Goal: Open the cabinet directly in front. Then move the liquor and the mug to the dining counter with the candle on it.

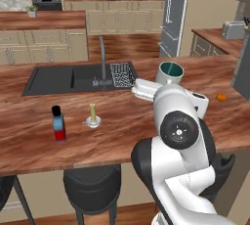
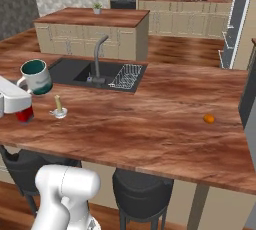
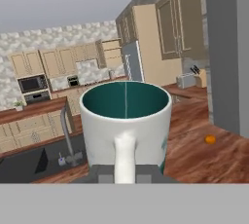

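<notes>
Hand view: gripper (image 3: 125, 177) clamped on mug (image 3: 125, 121) by its handle; mug upright | above dining counter (image 1: 146, 121), apparently not touching it | liquor (image 1: 58, 123) and candle (image 1: 92, 114) to gripper's left; free wood below

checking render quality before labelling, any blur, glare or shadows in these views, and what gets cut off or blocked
Left base view: sharp, even flat light, no glare; the arm blocks part of the mug. Right base view: equally crisp; the liquor is mostly hidden behind the arm, the candle casts barely any shadow on the dining counter. Hand view: the mug looms large, its handle toward the camera, background slightly soft.
</notes>
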Motion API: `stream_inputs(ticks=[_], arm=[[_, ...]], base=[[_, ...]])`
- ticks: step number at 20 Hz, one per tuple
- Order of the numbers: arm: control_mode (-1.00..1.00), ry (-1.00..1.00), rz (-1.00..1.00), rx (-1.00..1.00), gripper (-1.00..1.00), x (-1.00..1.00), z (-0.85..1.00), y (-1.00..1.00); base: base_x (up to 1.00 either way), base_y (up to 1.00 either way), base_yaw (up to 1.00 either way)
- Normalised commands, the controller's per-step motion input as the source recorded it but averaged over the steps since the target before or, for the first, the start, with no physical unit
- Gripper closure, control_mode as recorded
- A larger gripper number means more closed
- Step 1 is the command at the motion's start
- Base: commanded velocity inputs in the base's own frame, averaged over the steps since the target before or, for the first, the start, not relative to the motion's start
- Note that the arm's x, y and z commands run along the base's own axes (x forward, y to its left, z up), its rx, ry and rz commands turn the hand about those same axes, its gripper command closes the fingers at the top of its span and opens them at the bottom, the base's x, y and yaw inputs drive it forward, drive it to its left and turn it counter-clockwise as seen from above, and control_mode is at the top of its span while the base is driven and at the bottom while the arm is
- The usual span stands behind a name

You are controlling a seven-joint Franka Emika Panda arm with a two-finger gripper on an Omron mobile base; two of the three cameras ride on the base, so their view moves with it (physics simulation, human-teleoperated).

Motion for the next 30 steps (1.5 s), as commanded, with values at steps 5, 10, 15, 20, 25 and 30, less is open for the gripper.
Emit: stream_inputs(ticks=[5,10,15,20,25,30], arm=[[-1.0,0.02,0.01,0.0,1.0,0.07,0.0,-0.02],[-1.0,0.19,0.17,0.0,1.0,0.06,0.0,-0.05],[-1.0,0.26,0.24,0.05,1.0,0.0,-0.01,-0.24],[-1.0,0.42,0.28,0.12,1.0,0.03,-0.24,-0.4],[-1.0,0.44,0.32,0.06,1.0,0.03,-0.46,-0.39],[-1.0,0.24,0.35,-0.02,1.0,0.34,-0.5,-0.15]], base=[[0.1,0.0,0.0],[0.0,0.0,0.0],[0.0,0.0,0.0],[0.0,0.0,0.0],[0.0,0.0,0.0],[0.0,0.0,0.0]])
